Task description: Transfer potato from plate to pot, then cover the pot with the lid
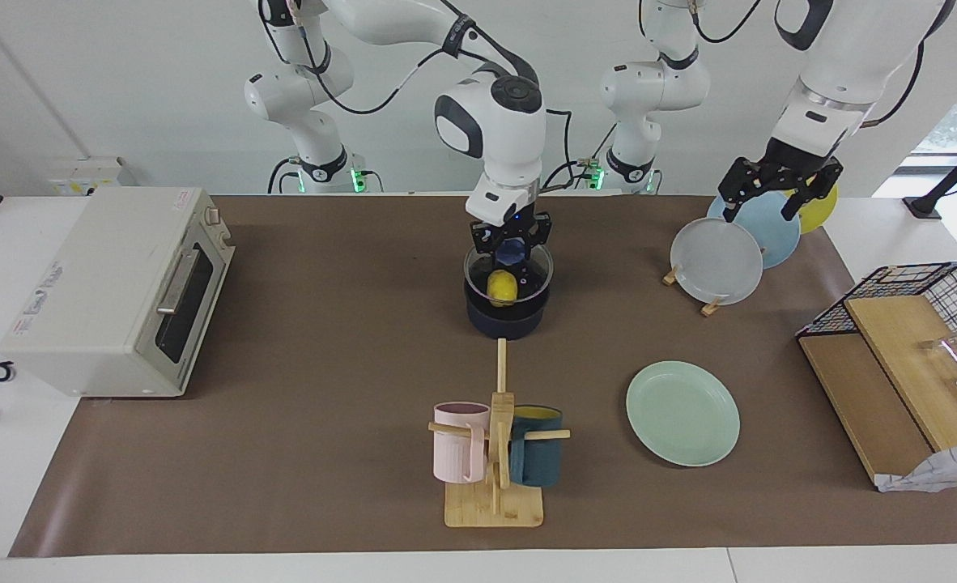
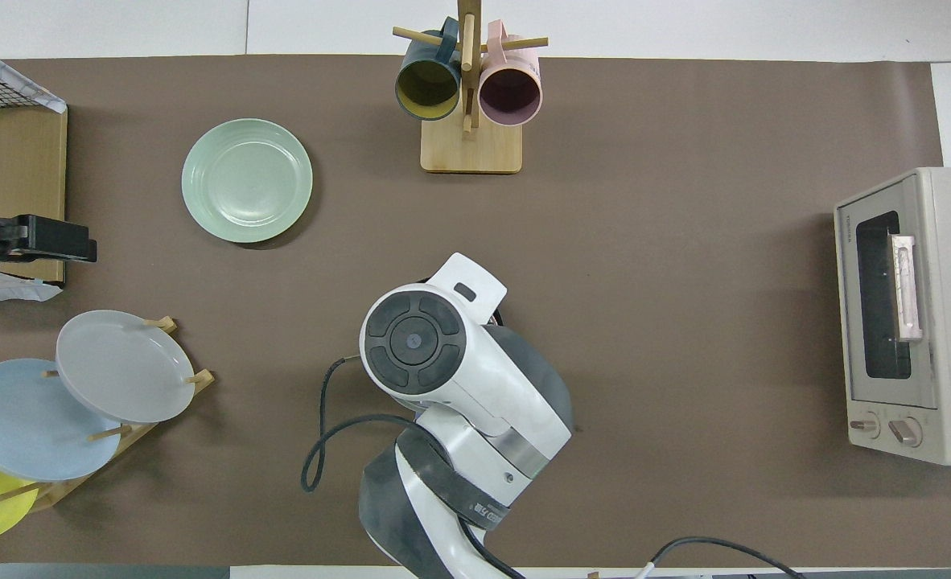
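Observation:
The dark navy pot [image 1: 508, 318] stands mid-table with the yellow potato [image 1: 502, 288] inside it. My right gripper [image 1: 510, 243] is shut on the blue knob of the clear glass lid [image 1: 527, 279]. It holds the lid level over the pot's mouth; I cannot tell whether the lid rests on the rim. In the overhead view the right arm hides the pot, the potato and the lid. The mint-green plate [image 1: 682, 414] lies bare, also in the overhead view [image 2: 247, 180]. My left gripper [image 1: 770, 194] is open and empty, raised near the plate rack; the overhead view [image 2: 81, 249] shows it too.
A rack [image 1: 721, 261] with grey, light-blue and yellow upright plates stands toward the left arm's end. A wire basket with wooden boards [image 1: 908, 332] is beside it. A mug tree [image 1: 496, 453] with a pink and a teal mug stands farther out. A toaster oven [image 1: 114, 291] is at the right arm's end.

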You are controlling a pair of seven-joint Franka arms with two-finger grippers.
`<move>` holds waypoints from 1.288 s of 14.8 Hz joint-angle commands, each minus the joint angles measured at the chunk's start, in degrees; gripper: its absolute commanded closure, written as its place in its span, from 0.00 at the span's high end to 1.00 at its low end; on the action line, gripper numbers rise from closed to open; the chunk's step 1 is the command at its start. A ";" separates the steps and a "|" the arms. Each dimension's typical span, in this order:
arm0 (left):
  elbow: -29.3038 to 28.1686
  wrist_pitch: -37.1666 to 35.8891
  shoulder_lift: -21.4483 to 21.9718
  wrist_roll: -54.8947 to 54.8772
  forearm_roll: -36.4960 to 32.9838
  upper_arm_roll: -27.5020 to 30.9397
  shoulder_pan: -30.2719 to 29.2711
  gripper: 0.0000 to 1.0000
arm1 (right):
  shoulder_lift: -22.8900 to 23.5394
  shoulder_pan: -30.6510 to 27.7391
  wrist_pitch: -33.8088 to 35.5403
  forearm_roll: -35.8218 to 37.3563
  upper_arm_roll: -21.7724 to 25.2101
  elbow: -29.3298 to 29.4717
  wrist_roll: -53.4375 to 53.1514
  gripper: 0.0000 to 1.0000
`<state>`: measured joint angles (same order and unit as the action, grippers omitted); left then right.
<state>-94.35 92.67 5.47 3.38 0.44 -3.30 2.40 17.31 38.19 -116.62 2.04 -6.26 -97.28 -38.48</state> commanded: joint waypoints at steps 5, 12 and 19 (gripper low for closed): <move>3.38 -2.58 -2.48 -0.39 -2.11 5.64 6.01 1.00 | 1.32 -1.71 -1.16 1.47 0.28 0.69 -0.71 0.00; 1.45 -2.67 -2.75 -0.13 -1.49 6.46 7.53 1.00 | 2.37 -1.89 -3.18 1.47 0.28 0.69 0.60 0.00; 2.94 -3.11 -4.68 -0.30 -1.58 6.46 6.91 1.00 | 3.16 -1.54 -3.71 3.05 0.28 0.34 0.43 0.00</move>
<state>-92.65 91.02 2.35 3.37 -0.58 2.48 8.77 19.65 37.20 -119.36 3.98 -5.76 -97.13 -38.78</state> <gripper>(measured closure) 0.000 0.348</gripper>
